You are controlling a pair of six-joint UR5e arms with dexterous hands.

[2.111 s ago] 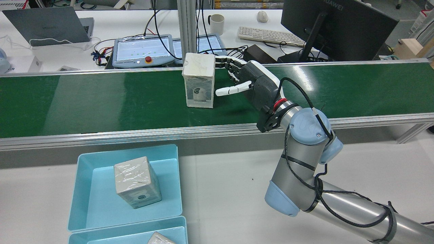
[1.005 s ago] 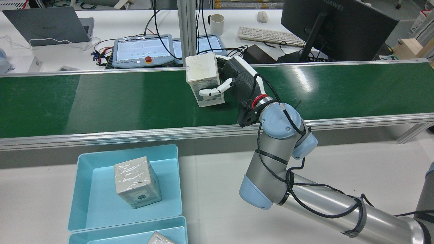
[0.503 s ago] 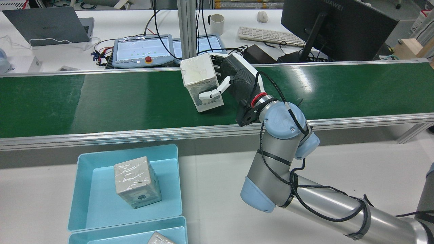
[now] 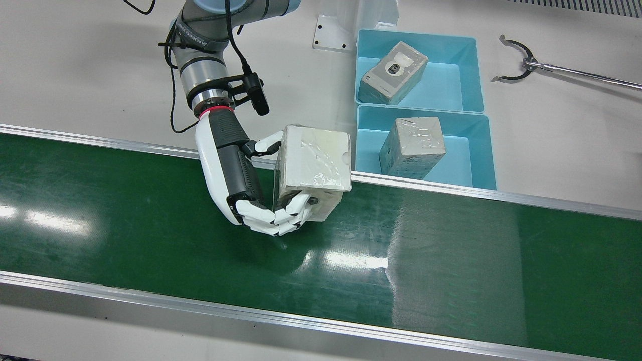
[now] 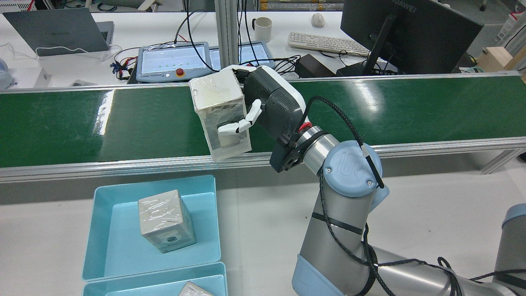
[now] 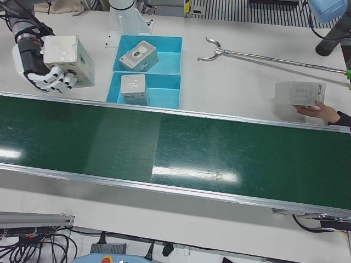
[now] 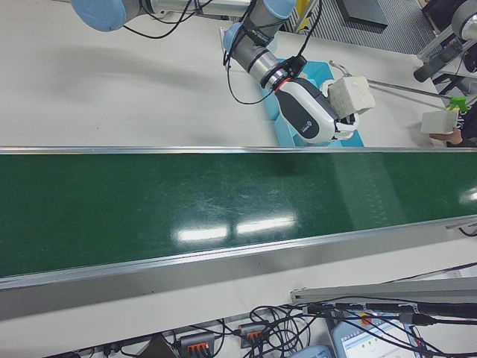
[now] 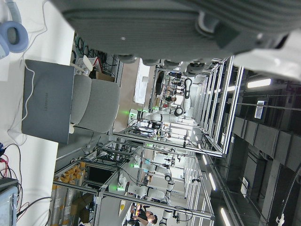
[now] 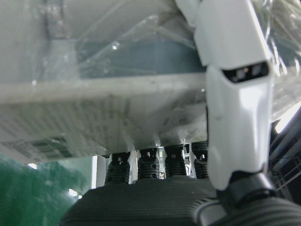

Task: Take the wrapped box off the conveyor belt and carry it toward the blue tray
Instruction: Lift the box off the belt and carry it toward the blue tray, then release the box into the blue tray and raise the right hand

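White fingers (image 4: 281, 220) wrap the far face of the wrapped box (image 4: 313, 168) while the thumb presses the opposite face, so the right hand (image 4: 235, 175) is clamped firmly on it, palm flat against one side. In the right hand view the plastic film fills nearly everything, with one white finger (image 9: 235, 94) laid across it and the black palm beneath. The box is up off the conveyor belt (image 4: 451, 260), tilted, its lower end leaning toward the robot; from the rear view it hangs over the belt's near aluminium rail (image 5: 123, 166), and from the front view it sits over that same rail, just beside the blue tray (image 4: 479, 155). That tray holds another wrapped box (image 4: 414, 145) standing inside it, and the second blue tray (image 4: 466, 75) touching it behind holds a third box (image 4: 393, 72) lying on its side. The right arm (image 5: 341, 213) bends up from the table to the belt's edge, a black cable looped along it. The left hand shows only as a dark palm (image 8: 188, 28) at the top of its own camera (whether its fingers are spread or curled, I cannot tell), pointed off toward a laptop and lab racks. On the table past the trays lies a long metal grabber tool (image 4: 551, 67). At the belt's far end a person's hand (image 6: 321, 111) holds yet another box (image 6: 300, 93).
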